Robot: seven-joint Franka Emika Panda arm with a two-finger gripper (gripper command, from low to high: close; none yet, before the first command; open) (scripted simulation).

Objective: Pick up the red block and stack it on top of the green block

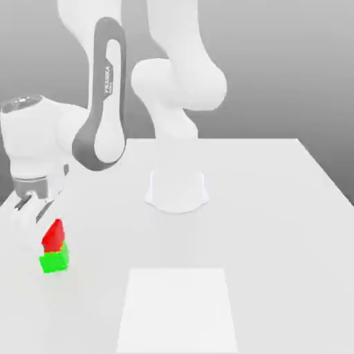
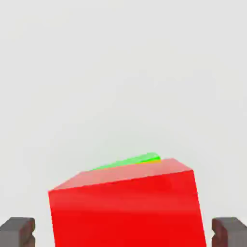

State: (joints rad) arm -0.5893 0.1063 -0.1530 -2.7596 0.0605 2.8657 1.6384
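Note:
The red block (image 1: 53,235) rests on top of the green block (image 1: 54,261) near the table's edge on the exterior view's left, and it looks slightly tilted. My gripper (image 1: 38,216) hangs just above and around the red block. In the hand view the red block (image 2: 128,210) sits between the two dark fingertips (image 2: 17,231), with a gap on each side, so the gripper (image 2: 123,232) is open and touches nothing. A sliver of the green block (image 2: 132,160) peeks out behind the red one.
The arm's round white base (image 1: 176,190) stands mid-table. A lighter square patch (image 1: 176,311) lies on the white table (image 1: 276,221) toward the front. The stack stands close to the table's edge on the exterior view's left.

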